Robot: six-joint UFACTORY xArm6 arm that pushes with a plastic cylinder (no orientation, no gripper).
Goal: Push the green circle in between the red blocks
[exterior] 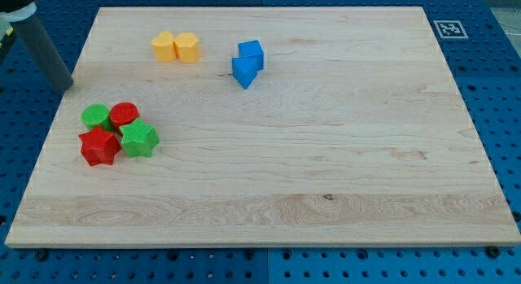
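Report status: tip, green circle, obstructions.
My tip up-left of cluster, touching nothing. Green circle beside red circle, above red star. Green star crowds right.

A pale wooden board (326, 154) lies on a blue perforated table (496, 72), evenly lit, with a fiducial tag (447, 28) at the view's top right.

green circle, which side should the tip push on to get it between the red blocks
Contact the green circle on its upper-left edge, pushing down-right. It sits left of the red circle and above the red star. My tip is above-left already, probably needing little repositioning.
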